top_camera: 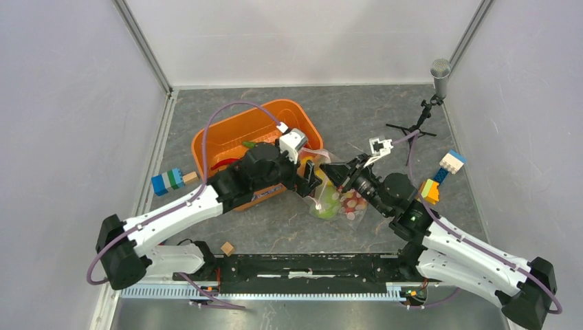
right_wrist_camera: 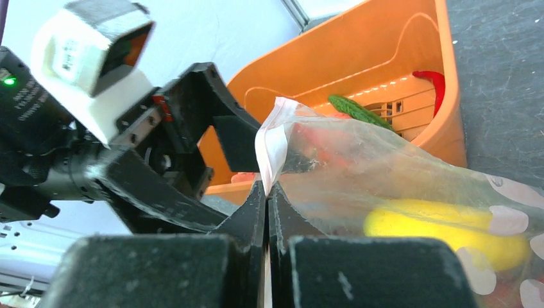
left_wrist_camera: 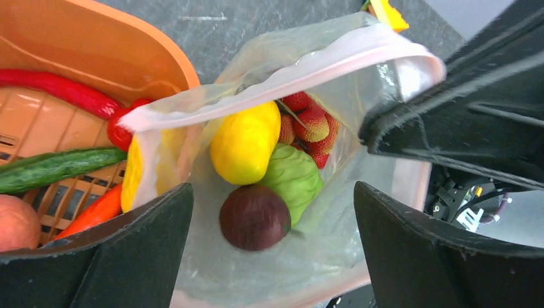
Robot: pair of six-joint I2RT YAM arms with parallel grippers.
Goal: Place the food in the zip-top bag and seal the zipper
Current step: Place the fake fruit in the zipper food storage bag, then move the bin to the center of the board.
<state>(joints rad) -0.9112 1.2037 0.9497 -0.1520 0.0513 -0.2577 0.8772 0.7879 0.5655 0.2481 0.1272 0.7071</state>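
The clear polka-dot zip-top bag point(top_camera: 331, 201) lies just right of the orange tub, its mouth held open. In the left wrist view its pink zipper strip point(left_wrist_camera: 289, 72) arches over food inside: a yellow piece point(left_wrist_camera: 247, 144), a green piece point(left_wrist_camera: 294, 178), red bumpy pieces point(left_wrist_camera: 312, 123) and a dark purple round piece point(left_wrist_camera: 255, 218), slightly blurred. My left gripper point(left_wrist_camera: 272, 205) is open and empty above the bag's mouth point(top_camera: 311, 180). My right gripper point(right_wrist_camera: 268, 187) is shut on the bag's rim at the pink strip point(top_camera: 330, 170). The bag point(right_wrist_camera: 398, 167) shows a yellow piece point(right_wrist_camera: 449, 232) through its wall.
The orange tub point(top_camera: 213, 141) holds a red chilli point(left_wrist_camera: 58, 90), a green cucumber point(left_wrist_camera: 54, 168), an orange piece point(left_wrist_camera: 96, 212) and a pink round piece point(left_wrist_camera: 16, 221). Building blocks lie at the left point(top_camera: 168, 181) and right point(top_camera: 440, 175). A wooden cube point(top_camera: 227, 248) sits near the front. A microphone stand point(top_camera: 438, 75) is back right.
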